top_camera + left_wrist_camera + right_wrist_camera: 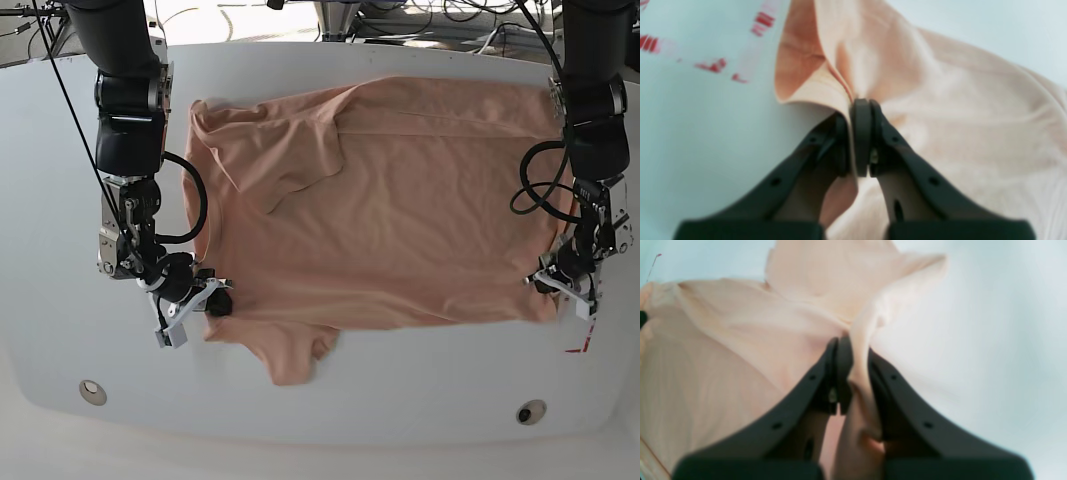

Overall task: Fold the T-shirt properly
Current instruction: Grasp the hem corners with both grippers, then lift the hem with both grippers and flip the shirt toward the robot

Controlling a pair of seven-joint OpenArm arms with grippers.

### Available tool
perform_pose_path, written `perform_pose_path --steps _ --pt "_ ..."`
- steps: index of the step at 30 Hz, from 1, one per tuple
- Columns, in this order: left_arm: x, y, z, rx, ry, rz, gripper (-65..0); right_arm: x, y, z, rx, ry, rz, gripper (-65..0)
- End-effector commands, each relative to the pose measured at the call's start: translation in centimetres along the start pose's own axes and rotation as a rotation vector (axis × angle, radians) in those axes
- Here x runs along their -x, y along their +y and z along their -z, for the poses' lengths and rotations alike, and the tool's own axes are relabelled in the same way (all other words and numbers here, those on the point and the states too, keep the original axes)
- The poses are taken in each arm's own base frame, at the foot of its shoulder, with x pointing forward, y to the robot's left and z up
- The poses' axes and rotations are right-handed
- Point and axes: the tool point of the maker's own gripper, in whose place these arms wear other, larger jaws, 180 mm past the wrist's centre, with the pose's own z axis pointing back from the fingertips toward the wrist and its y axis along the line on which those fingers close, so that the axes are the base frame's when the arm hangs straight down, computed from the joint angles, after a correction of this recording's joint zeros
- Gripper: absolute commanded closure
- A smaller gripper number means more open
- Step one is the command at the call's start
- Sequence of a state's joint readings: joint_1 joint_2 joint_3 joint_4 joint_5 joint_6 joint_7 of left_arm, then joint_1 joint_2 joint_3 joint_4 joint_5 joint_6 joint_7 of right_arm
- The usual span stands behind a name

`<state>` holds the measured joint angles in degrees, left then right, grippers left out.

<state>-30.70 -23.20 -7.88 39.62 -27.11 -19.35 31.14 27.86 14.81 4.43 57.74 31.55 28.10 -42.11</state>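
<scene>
In wrist views, T-shirt [940, 110] seemingly pinched.

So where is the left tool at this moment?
In the base view, the left tool is at the right side, shut on the T-shirt's near corner, beside red tape marks.

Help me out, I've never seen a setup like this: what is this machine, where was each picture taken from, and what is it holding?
It is a robot with two arms over a white table. The wide picture looks down from above; the two close-ups come from cameras mounted on each wrist, looking along the black fingers. A peach T-shirt lies spread on the table, one sleeve folded over. The left gripper, at the right in the wide view, is shut on the shirt's edge. The right gripper pinches cloth at the opposite edge. Red-printed tape marks the table.
</scene>
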Motion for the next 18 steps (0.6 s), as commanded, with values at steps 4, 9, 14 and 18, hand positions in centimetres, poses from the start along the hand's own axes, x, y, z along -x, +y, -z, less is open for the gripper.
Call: perform_pose_path --steps 4,9,14,18 --pt "-7.1 -2.6 -3.1 0.048 -0.169 0.104 0.0 -5.2 -1.7 -2.7 0.042 -0.097 -0.085 0.0" --pt "-10.3 -5.7 -5.3 0.09 -0.257 0.156 0.0 -8.1 -3.1 -4.4 0.081 -0.134 -0.119 0.0" --pt "-13.7 -7.9 -8.5 0.108 -0.358 0.199 0.0 -12.2 -4.2 -6.6 0.125 -0.183 -0.18 0.0" --pt "-16.7 -10.3 -11.4 0.127 -0.454 0.257 0.0 -15.9 -4.5 -8.6 0.159 -0.219 -0.249 0.0"
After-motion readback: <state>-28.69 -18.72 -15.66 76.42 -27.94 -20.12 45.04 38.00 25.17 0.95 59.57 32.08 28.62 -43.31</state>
